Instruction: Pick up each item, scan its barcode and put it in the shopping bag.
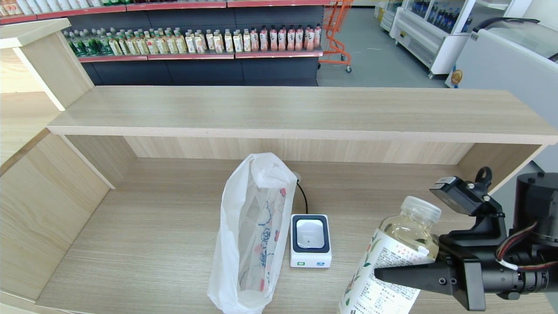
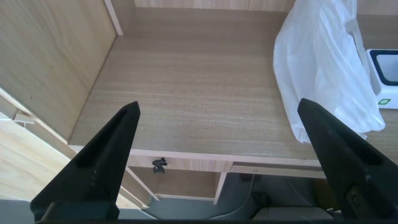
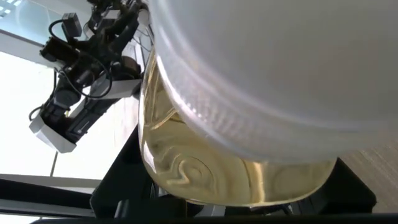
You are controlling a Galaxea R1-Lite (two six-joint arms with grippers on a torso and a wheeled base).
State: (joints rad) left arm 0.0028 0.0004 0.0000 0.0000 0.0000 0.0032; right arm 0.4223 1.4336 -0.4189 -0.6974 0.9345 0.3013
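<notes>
The right hand (image 1: 407, 268) is raised well above the near right of the tabletop (image 1: 152, 226), its dark fingers clamped across a clear bottle (image 1: 392, 257) at about the top edge of the label. The arm comes in from the right with the hand lying roughly level. The bottle leans, white cap up and away to the right, its printed label facing me; its base runs off the bottom of the head view, so I cannot tell whether it touches the wood. It sits to the right of the scanner (image 1: 310, 240), apart from it. The left hand (image 2: 217, 168) hangs above the near left edge of the tabletop (image 2: 186, 93), its two fingers spread wide with nothing between them. A white shopping bag (image 1: 253, 231) stands just beside the scanner on its left, with a blue and red print showing through the plastic, and a black cable (image 1: 302, 196) runs from the scanner to the back wall. A raised wooden ledge (image 1: 305, 109) runs across behind, then store shelves of drinks (image 1: 196, 41), an orange cart (image 1: 335, 30) and white chest coolers (image 1: 436, 30). From the left wrist the bag (image 2: 323, 74) and a corner of the scanner (image 2: 385, 68) lie off to one side. The right wrist looks closely at the cap and pale yellow liquid of the bottle (image 3: 249, 155).
</notes>
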